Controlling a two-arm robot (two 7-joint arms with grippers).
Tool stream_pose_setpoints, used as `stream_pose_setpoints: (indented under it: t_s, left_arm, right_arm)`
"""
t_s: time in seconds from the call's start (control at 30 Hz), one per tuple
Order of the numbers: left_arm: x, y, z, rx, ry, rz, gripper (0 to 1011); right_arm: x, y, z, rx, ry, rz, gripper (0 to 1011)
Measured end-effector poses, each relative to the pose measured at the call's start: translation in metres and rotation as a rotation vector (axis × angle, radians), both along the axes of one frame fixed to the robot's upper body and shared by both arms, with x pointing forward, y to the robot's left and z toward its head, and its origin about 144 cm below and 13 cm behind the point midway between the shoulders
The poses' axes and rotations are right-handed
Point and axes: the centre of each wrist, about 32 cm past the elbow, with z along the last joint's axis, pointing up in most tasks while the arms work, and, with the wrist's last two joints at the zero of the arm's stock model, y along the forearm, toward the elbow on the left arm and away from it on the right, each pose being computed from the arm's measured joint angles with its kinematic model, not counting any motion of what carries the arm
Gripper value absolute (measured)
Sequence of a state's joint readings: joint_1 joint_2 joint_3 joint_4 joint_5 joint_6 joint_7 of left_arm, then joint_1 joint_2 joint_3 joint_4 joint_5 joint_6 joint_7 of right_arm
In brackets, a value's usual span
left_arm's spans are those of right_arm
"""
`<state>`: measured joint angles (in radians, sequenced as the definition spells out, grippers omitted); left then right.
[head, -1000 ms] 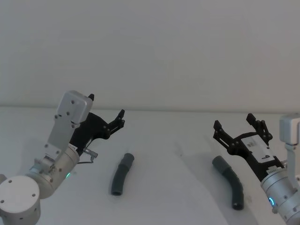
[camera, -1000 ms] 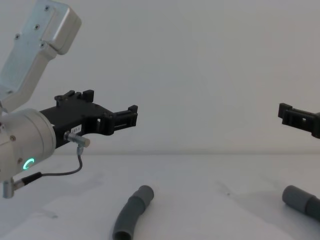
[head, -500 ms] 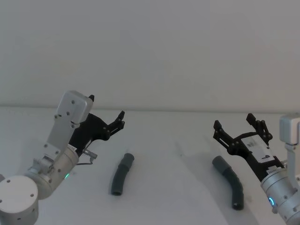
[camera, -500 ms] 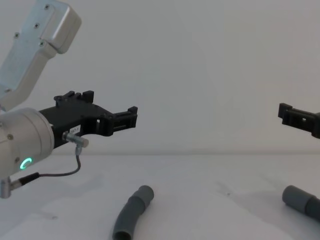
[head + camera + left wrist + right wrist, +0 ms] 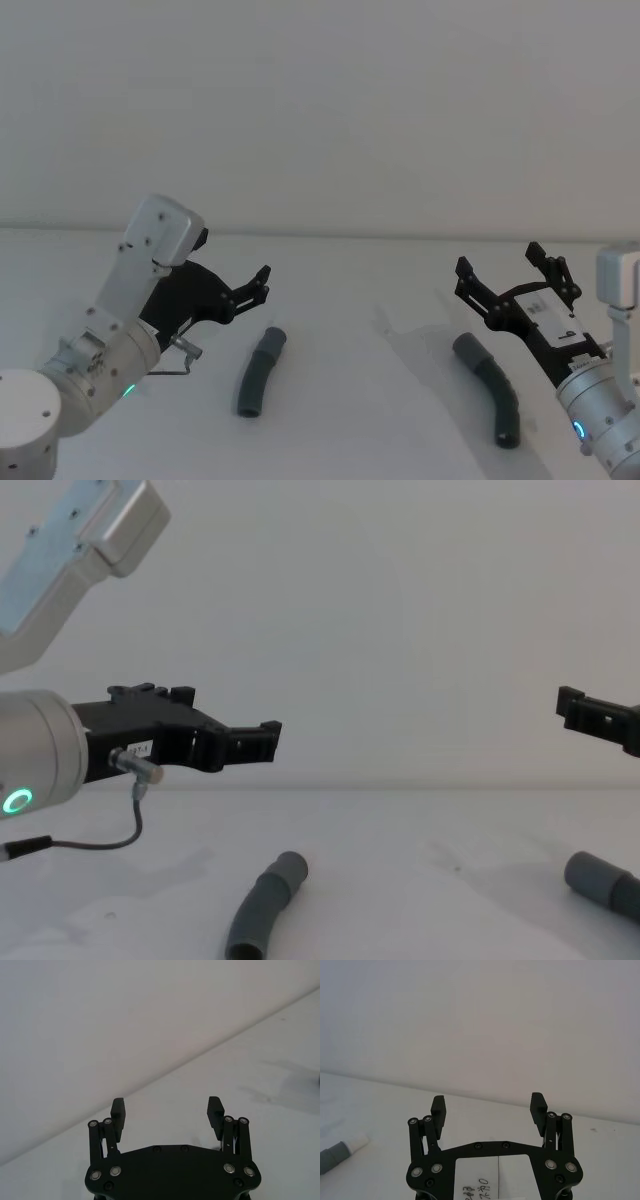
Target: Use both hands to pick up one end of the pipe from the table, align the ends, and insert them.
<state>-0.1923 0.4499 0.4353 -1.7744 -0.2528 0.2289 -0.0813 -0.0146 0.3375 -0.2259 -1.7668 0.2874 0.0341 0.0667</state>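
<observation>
- White matte table [image 5: 340,300]: both pipe pieces lie flat on it. Landmark = the short dark grey ribbed pipe piece, slightly bent [image 5: 260,372], mid-table toward robot's left.
- Left arm, silver w/ green ring light [image 5: 17,801]: comes in from robot's left of landmark piece.
- Black two-jaw left gripper [image 5: 166,1107]: above and to robot's left of landmark piece, clear of it. Jaws wide apart, nothing between. Chest view shows it well above table level, fingers [image 5: 262,736] roughly level.
- Black two-jaw right gripper [image 5: 499,262]: well apart from landmark piece, on robot's right. Jaws spread, nothing held. Head view shows white label on its palm.
- Second dark grey pipe piece [image 5: 490,385]: well to robot's right of landmark piece, curved, untouched. In head view the right gripper sits just beyond its far end.
- Chest view: landmark piece [image 5: 262,908] seen side-on, far cuff tilted up-right.
- Right wrist view adds a grey cuff w/ short white spigot [image 5: 356,1142] lying on table, beside the fingers, not between them. Can't tell which piece it belongs to.
</observation>
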Motion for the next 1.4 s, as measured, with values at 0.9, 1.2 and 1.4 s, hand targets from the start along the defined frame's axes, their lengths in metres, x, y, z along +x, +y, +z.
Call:
stream_pose_setpoints:
  t_s: [0.9, 1.2, 1.4]
  left_arm:
    - [-0.005, -0.005, 0.023, 0.057, 0.225, -0.005, 1000]
    - [-0.003, -0.008, 0.021, 0.081, 0.267, -0.006, 1000]
    - [-0.002, -0.011, 0.02, 0.092, 0.286, -0.01, 1000]
  right_arm:
    - [0.0, 0.0, 0.0, 0.0, 0.0, 0.0, 1001]
    - [0.0, 0.0, 0.0, 0.0, 0.0, 0.0, 1001]
    - [0.0, 0.0, 0.0, 0.0, 0.0, 0.0, 1001]
